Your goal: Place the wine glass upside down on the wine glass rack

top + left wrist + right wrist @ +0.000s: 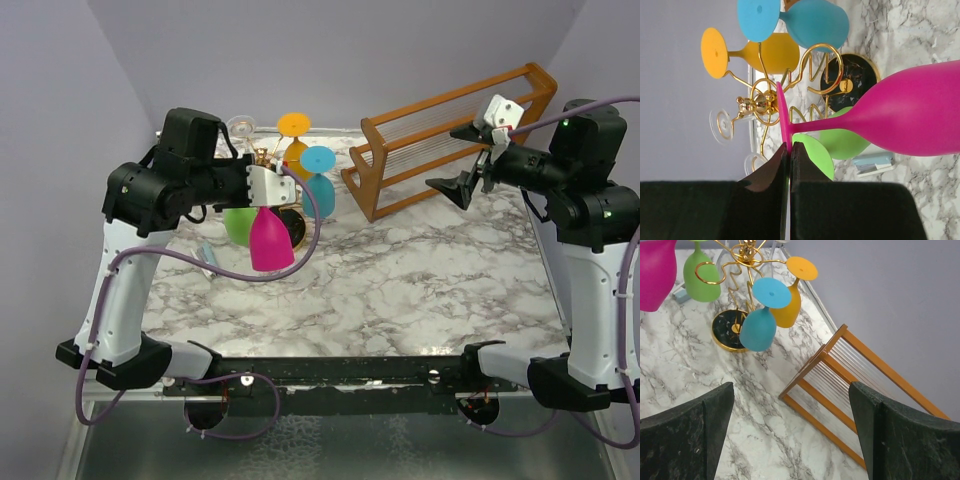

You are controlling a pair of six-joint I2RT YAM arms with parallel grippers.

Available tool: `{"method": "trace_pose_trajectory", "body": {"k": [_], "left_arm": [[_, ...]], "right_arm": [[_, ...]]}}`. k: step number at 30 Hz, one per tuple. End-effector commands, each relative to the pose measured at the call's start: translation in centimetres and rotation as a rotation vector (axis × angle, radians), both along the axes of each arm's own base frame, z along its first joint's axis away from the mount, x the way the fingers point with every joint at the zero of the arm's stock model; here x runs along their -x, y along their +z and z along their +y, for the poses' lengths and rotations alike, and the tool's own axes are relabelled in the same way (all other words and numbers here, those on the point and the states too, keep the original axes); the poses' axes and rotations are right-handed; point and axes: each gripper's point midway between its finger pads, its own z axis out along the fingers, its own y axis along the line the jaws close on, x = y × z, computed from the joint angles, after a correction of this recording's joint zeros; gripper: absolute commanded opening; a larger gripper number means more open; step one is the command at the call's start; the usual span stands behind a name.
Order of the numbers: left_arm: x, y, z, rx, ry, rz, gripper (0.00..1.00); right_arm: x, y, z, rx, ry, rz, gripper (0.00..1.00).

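Left pincer (790,146) is clamped on the foot of the pink glass (910,112), bowl down, rack (757,104) just ahead. Next, I reckon, its stem must slide into a free loop. Right pincer (790,410) stands apart, idle.

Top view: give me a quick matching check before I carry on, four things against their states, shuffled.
Things:
1. pink wine glass
2. blue wine glass
3. right gripper
4. wooden slatted rack

States:
A. open, holding nothing
B. foot pinched in the left gripper
C. standing at the far right
D. hanging bowl-down on the gold wire rack

Pairs: 1-B, 2-D, 3-A, 4-C
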Motion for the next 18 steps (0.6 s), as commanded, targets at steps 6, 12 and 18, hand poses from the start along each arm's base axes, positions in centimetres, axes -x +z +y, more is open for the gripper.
{"method": "trace_pose_trajectory", "body": {"k": [6, 12, 18], "left_arm": [[-2.0, 0.3, -0.6, -0.105, -0.029, -0.131, 0.00], [-3.1, 0.3, -0.8, -0.161, 0.003, -0.166, 0.00], [-3.2, -0.8, -0.8, -0.221, -0.004, -0.151, 0.00]], "right_arm": [[0.6, 0.0, -0.1, -0.003, 0.011, -0.015, 0.97], [0.4, -0.3, -0.1, -0.002, 0.011, -0.006, 0.97], [0.3, -0.5, -0.1, 0.000, 0.010, -0.003, 0.97]]}}
